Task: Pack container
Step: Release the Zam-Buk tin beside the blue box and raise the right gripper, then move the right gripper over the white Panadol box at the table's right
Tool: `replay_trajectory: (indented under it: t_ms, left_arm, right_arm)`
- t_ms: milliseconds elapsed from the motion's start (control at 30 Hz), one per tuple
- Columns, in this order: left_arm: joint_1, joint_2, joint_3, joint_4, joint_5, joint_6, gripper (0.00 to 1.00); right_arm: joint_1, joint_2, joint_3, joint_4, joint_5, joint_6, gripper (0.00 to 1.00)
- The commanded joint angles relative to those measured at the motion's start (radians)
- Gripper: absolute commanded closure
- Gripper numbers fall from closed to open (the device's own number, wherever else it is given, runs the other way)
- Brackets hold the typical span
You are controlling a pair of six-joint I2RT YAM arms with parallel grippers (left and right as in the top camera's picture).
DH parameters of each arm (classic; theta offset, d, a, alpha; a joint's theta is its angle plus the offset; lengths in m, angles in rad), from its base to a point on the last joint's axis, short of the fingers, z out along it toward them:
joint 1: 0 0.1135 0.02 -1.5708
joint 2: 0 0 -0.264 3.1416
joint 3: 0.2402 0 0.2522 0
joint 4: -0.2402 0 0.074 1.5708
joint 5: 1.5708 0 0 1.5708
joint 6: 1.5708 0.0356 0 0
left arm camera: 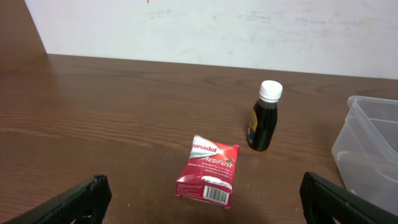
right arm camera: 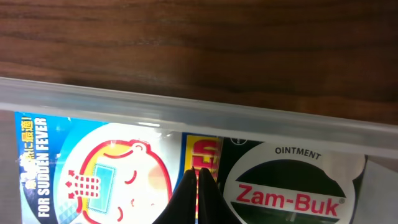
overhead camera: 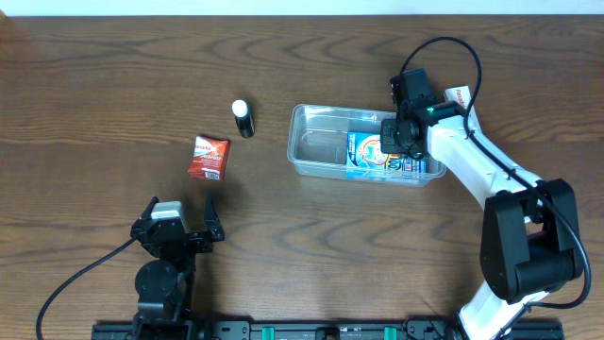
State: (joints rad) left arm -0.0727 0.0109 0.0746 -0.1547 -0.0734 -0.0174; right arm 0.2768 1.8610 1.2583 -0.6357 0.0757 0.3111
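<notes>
Red packet lies just far of the wide-open left gripper, left of the container; right gripper closed, empty

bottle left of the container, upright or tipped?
Upright: the bottle stands on its base, white cap on top, in the left wrist view.

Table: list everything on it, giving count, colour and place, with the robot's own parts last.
Tub: one, clear, right of centre.
Fever patch pack: one, blue, inside the tub.
Ointment pack: one, dark with white label, inside the tub beside the blue pack.
Pill packet: one, red, left of the tub.
Bottle: one, dark with white cap, upright, between packet and tub.
Table: one, dark brown wood.
Left hand: one, black, open, empty, near edge.
Right hand: one, black, shut, down in the tub.
</notes>
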Motion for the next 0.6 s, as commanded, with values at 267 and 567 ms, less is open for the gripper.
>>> replay_trajectory:
  t_ms: [267, 567]
  left_arm:
    - [0.006, -0.004, -0.006, -0.024, 0.014, 0.018, 0.02]
    - [0.006, -0.004, -0.006, -0.024, 0.014, 0.017, 0.02]
  right_arm:
    - [-0.003, -0.009, 0.033, -0.01, -0.037, -0.059, 0.91]
    - [-0.013, -0.196, 0.179, -0.077, -0.113, -0.127, 0.82]
